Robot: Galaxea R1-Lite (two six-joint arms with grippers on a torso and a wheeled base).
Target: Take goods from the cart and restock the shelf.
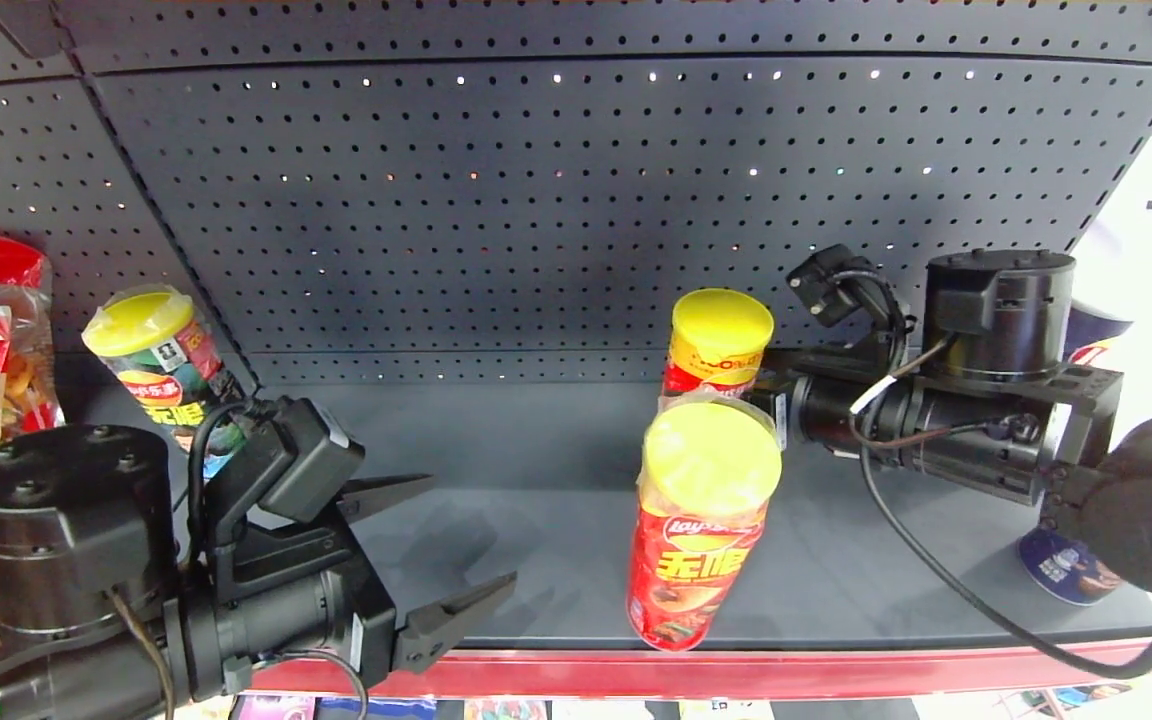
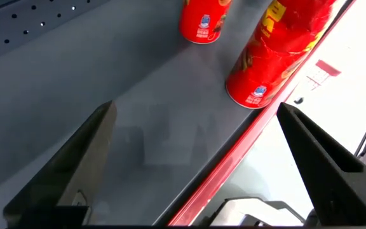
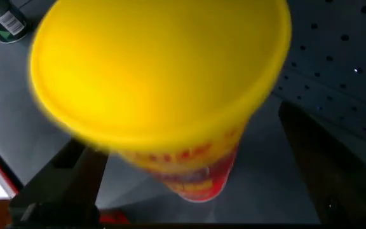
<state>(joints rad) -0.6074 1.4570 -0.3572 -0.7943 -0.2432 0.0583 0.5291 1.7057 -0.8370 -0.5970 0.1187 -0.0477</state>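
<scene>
Shelf (image 1: 556, 500) front: left claw (image 1: 473, 530) gapes wide, empty. Right claw (image 3: 186, 152) straddles the rear can (image 1: 719, 345), spread wider than it, behind the front can (image 1: 701, 520).

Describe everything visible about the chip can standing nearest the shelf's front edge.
The front chip can is a tall cylinder with a glossy red printed body and a yellow lid that looks to sit under a clear cover. It stands upright on the dark grey shelf, with its base close to the red front lip. Nothing grips it. The left gripper, jaws open, is off to its side. A second can stands apart behind it.
</scene>
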